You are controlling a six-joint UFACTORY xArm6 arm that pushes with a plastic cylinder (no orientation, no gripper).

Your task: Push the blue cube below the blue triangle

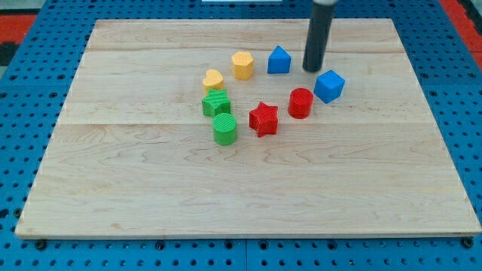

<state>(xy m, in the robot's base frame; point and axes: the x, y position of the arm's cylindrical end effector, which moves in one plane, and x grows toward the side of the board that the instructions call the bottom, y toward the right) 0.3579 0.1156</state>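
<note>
My tip (312, 70) holds nothing and sits between the blue triangle (279, 60) and the blue cube (329, 86). It should go around to the cube's right side, then push left gently.

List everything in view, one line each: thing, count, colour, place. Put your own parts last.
blue triangle: 1, blue, upper middle of board.
blue cube: 1, blue, right of the triangle, lower.
red cylinder: 1, red, left of the cube.
red star: 1, red, centre.
yellow hexagon: 1, yellow, left of the triangle.
yellow heart: 1, yellow, lower left of the hexagon.
green blocks: 2, green, below the heart.
wooden board: 1, pale wood, on blue pegboard.
my tip: 1, dark, between triangle and cube.
</note>
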